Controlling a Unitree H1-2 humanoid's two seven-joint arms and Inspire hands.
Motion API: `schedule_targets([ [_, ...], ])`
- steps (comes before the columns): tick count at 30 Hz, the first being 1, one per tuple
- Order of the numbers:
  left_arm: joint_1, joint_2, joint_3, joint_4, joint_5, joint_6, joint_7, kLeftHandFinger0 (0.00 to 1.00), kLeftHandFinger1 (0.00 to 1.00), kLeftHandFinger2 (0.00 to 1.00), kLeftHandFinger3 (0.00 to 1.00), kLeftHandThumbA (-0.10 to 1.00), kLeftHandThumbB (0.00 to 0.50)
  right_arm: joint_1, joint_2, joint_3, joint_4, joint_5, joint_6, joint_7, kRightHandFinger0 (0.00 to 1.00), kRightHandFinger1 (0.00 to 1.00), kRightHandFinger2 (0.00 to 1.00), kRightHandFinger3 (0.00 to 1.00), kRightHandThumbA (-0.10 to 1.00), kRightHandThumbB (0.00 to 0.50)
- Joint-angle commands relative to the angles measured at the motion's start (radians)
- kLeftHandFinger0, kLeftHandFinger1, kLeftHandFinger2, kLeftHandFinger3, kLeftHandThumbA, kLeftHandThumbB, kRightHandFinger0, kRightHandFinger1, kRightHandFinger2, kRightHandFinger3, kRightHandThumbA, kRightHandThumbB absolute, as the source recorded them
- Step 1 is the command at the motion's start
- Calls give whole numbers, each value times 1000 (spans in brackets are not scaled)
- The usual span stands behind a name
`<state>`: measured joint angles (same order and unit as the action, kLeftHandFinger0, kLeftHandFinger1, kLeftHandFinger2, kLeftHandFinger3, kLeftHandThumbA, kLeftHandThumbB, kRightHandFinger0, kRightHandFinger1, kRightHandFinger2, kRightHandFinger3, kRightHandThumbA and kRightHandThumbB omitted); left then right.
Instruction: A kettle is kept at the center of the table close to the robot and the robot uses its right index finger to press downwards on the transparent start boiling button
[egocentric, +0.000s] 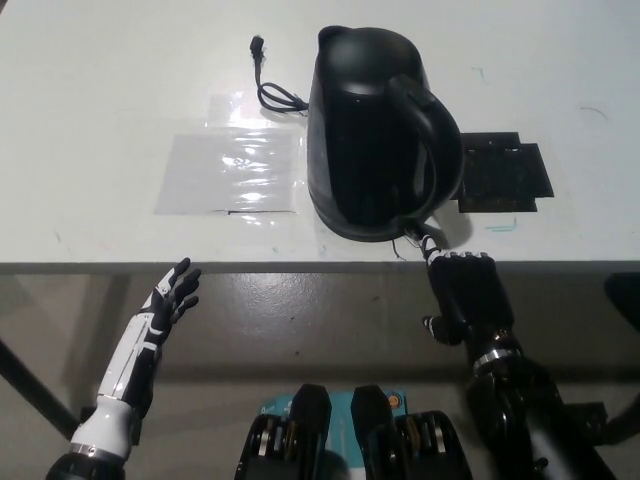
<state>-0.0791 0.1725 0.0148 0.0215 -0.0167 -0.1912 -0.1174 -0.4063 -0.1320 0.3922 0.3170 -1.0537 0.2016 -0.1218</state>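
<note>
Left hand (168, 300) white, below the table's near edge toward the left side, fingers spread, holding nothing. Clear plastic sheet (232, 170) flat on the white table (90, 120), left of centre. Black cord (270, 85) lies just behind it, next to the kettle. Black kettle (375, 130) upright at the centre, close to the near edge — handle toward the right. Right hand (462, 290) black, curled, one finger extended up to the kettle's base under the handle — grasps nothing. Black mat (505, 175) to the kettle's right.

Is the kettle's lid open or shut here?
Shut: the kettle stands upright on the table, its black top showing no gap or raised lid.
</note>
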Motion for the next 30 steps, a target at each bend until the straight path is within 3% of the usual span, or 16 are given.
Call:
schedule_targets([
  [1, -14, 22, 1, -40, -5, -6, -16, 1000, 1000, 1000, 1000, 1000, 315, -19, -2, 11, -20, 14, 4, -5, 0, 0, 72, 1000, 1000, 267],
  [5, -15, 24, 0, -35, -2, -15, -17, 1000, 1000, 1000, 1000, 1000, 313, 30, -12, -1, -121, 27, -52, -90, 0, 0, 17, 1000, 1000, 264],
  [6, -16, 24, -1, -32, -4, -19, -18, 1000, 1000, 1000, 1000, 1000, 310, 45, -14, -6, -159, 37, -70, -105, 0, 0, 59, 1000, 1000, 264],
  [8, -18, 24, -3, -27, -3, -18, -20, 1000, 1000, 1000, 1000, 1000, 315, 85, -16, -21, -249, 78, -102, -111, 38, 80, 272, 1000, 1000, 273],
  [9, -14, 25, -3, -27, -2, -20, -19, 1000, 1000, 1000, 1000, 1000, 317, 102, -15, -24, -288, 91, -111, -106, 142, 193, 460, 1000, 1000, 278],
  [10, -12, 24, -3, -27, -1, -23, -19, 1000, 1000, 1000, 1000, 1000, 317, 122, -15, -26, -335, 99, -115, -96, 483, 563, 796, 1000, 1000, 290],
  [11, -12, 24, -3, -29, 0, -20, -18, 1000, 1000, 1000, 1000, 1000, 320, 137, -18, -25, -373, 110, -129, -93, 643, 730, 959, 1000, 1000, 300],
  [12, -11, 24, -3, -29, 0, -20, -17, 1000, 1000, 1000, 1000, 1000, 319, 141, -19, -25, -384, 113, -135, -91, 722, 800, 1000, 1000, 1000, 341],
  [14, -13, 24, -4, -21, -3, -25, -20, 1000, 1000, 1000, 1000, 1000, 315, 178, -20, -22, -449, 109, -155, -104, 793, 846, 1000, 1000, 1000, 309],
  [19, -14, 24, -6, -16, -2, -25, -22, 1000, 1000, 1000, 1000, 1000, 318, 227, -21, -31, -531, 114, -173, -91, 784, 827, 1000, 1000, 1000, 325],
  [25, -16, 24, -4, -12, 2, -33, -24, 1000, 1000, 1000, 1000, 1000, 311, 287, -40, -53, -575, 196, -227, -72, 863, 860, 1000, 1000, 1000, 317],
  [27, -22, 23, -4, -12, 0, -25, -26, 1000, 1000, 1000, 1000, 1000, 313, 312, -47, -77, -588, 265, -269, -84, 909, 908, 1000, 1000, 1000, 294],
  [29, -24, 23, -3, -8, -5, -24, -26, 1000, 1000, 1000, 1000, 1000, 317, 342, -56, -121, -568, 413, -393, -131, 1000, 1000, 1000, 1000, 1000, 280],
  [30, -24, 23, -2, -8, -5, -23, -26, 1000, 1000, 1000, 1000, 1000, 316, 345, -58, -128, -564, 426, -412, -138, 1000, 1000, 1000, 1000, 1000, 280],
])
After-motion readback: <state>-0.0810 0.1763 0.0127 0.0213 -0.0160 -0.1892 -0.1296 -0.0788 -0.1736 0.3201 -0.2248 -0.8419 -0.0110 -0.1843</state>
